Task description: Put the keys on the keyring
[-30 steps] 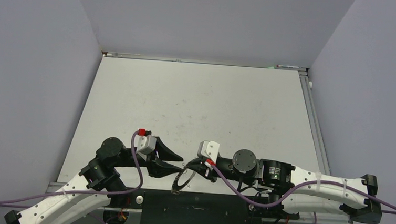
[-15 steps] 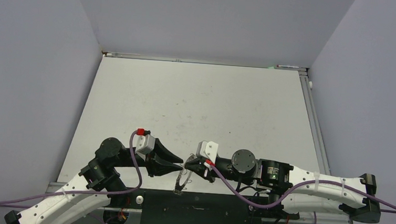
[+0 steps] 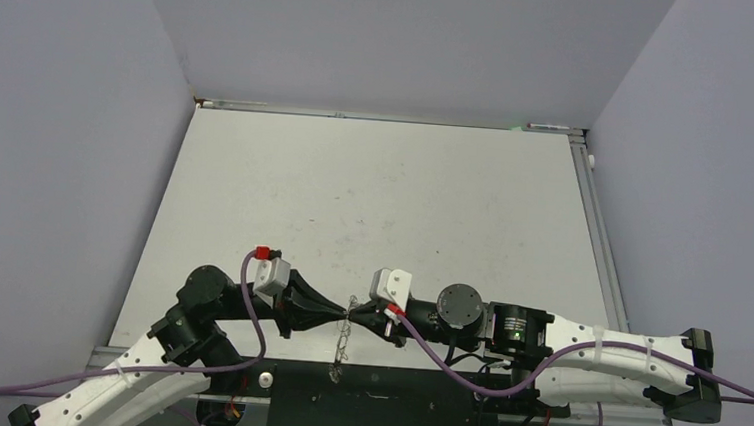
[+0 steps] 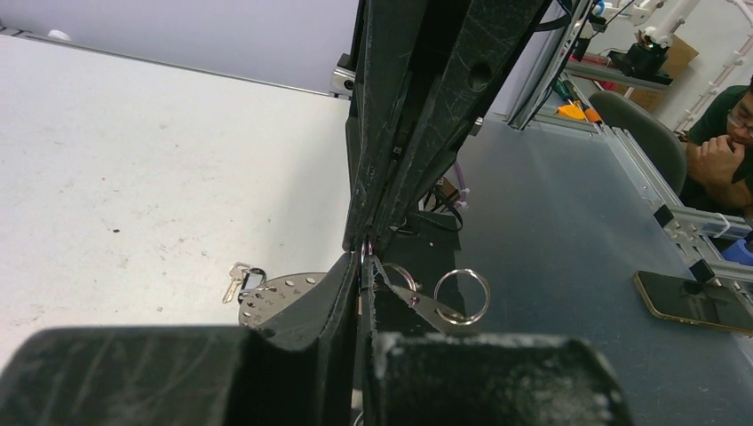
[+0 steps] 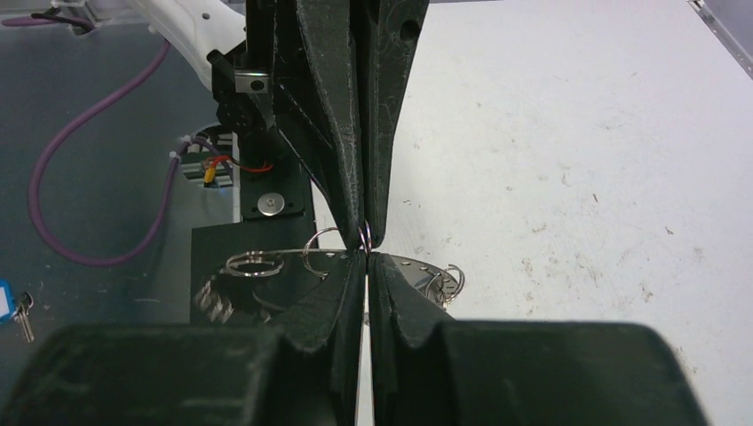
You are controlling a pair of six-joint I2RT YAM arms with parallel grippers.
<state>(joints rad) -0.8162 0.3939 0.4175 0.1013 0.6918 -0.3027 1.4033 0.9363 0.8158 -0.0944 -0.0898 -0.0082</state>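
Top external view shows a white table point(image 3: 374, 203) with grey walls on three sides. A dark strip point(image 3: 370, 398) runs along its near edge. A purple cable point(image 3: 255, 330) loops over the left arm point(image 3: 141, 372), and one more hangs from the right arm point(image 3: 594, 349).

Left wrist view shows a phone point(image 4: 693, 302) lying on a dark bench point(image 4: 550, 222) beside the white table. Past it are a grey chair point(image 4: 639, 133) and a person point(image 4: 730, 124) sitting with a hand at the chin.

In each wrist view the other arm's black fingers fill the middle and hide a lot. The camera's own fingers cover part of the keyring.

Both arms lie low by the near edge. The left arm points right and the right arm points left. The left gripper point(image 3: 343, 313) and the right gripper point(image 3: 355, 315) meet tip to tip. Both are squeezed tight on one small wire loop at the rim of the keyring point(image 3: 341, 349).

The keyring hangs down from the tips over the near edge, seen side on from above. Its flat grey disc has little holes, and loose wire loops point(image 4: 462, 295) hang from it.

Two small keys point(image 4: 241, 282) sit just beside the far edge of the disc. It is hard to tell if they hang on it or lie on the table. A blue key point(image 5: 7, 302) lies well apart, on the dark surface at the near side.
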